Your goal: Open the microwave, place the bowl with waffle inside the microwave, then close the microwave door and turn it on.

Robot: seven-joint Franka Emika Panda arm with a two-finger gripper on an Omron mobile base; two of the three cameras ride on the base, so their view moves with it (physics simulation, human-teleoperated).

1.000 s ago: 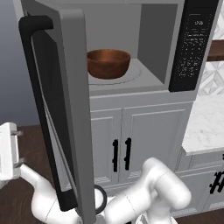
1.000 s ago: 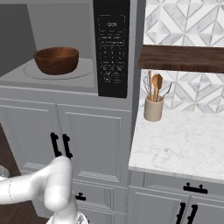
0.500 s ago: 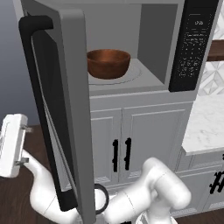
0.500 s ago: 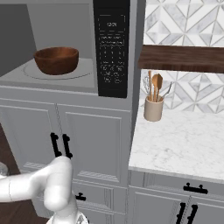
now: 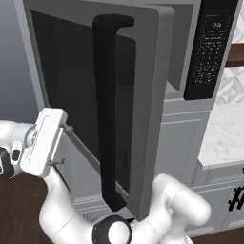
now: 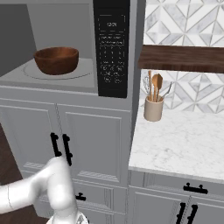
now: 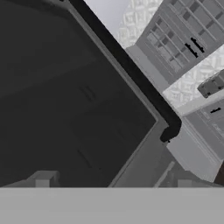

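Observation:
The microwave door (image 5: 71, 76) stands partly swung in, its dark window and long black handle (image 5: 107, 119) facing the left base view. My gripper (image 5: 63, 145) is open at the door's lower left, its fingertips (image 7: 43, 178) spread wide close against the dark window (image 7: 65, 96). In the hand view the handle (image 7: 131, 72) runs diagonally past the glass. The reddish-brown bowl (image 6: 57, 60) sits on the turntable inside the microwave (image 6: 57, 19), left of the black keypad (image 6: 113, 48). The waffle is hidden inside the bowl.
Grey cabinet doors with short black handles (image 6: 61, 146) are below the microwave. To the right lies a marble counter (image 6: 179, 144) with a utensil crock (image 6: 153, 107) under a dark wooden shelf (image 6: 183, 59). My own arm (image 6: 43, 192) fills the lower left.
The door has swung from wide open toward the cavity, now covering it in the left base view. My hand has moved right and up along with the door, still open.

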